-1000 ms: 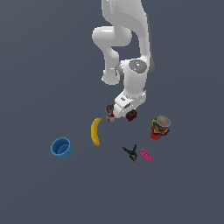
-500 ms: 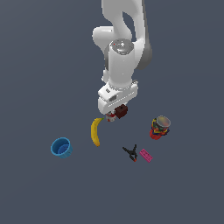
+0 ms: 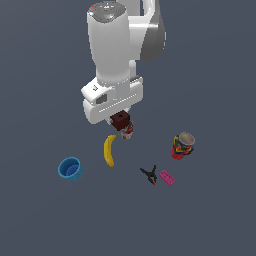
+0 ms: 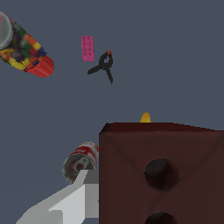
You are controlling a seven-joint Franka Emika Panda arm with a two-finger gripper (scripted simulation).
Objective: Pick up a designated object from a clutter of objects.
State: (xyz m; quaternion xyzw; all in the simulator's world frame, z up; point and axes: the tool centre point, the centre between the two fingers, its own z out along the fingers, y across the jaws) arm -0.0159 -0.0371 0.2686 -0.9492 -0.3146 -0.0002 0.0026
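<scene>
Since the earlier frames we have risen and swung toward the exterior view's left, carrying the brown block (image 3: 120, 120) up with us. Our jaws grip it, so it hangs clear of the surface (image 3: 215, 220) rather than resting there. Just below the jaws lies the small red can (image 4: 81, 161); the banana (image 3: 109, 150) is near, and the clamp (image 3: 149, 174) and pink piece (image 3: 167, 177) sit well apart.
</scene>
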